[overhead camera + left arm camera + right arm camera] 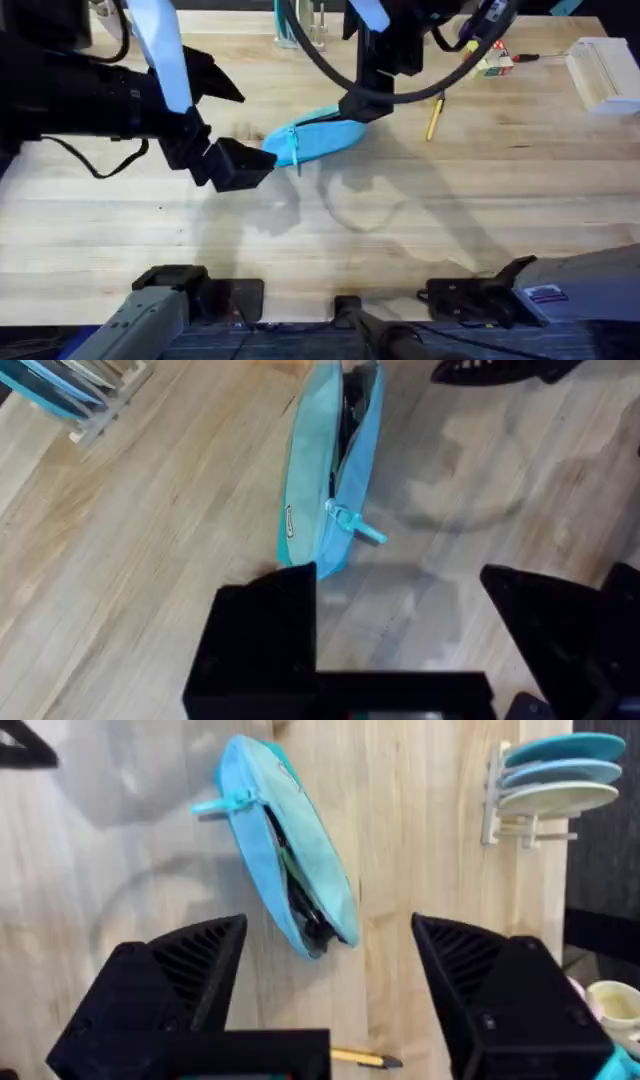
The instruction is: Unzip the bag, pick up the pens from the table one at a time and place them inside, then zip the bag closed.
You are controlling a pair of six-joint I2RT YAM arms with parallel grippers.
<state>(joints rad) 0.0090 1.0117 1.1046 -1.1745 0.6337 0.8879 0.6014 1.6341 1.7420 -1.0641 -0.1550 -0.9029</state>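
Note:
The light blue bag (312, 136) lies slanted on the table (330, 250) at centre back. Its zipper is partly undone, and dark contents show in the gap in the right wrist view of the bag (290, 850). The zipper pull (356, 526) sticks out near the end closest to my left gripper (240, 167). In its own view the left gripper (400, 625) hangs open just short of that end of the bag (322, 480). My right gripper (385, 80) hovers open above the bag's other end, holding nothing. A yellow pen (434, 117) lies to the right of the bag. It appears as a yellow pen (365, 1060) near the right gripper (330, 965).
A white box (605, 72) stands at the back right, with small coloured items (495, 60) left of it. A rack of plates (548, 778) stands behind the bag. A black cable loop (365, 105) hangs from the right arm over the bag's end.

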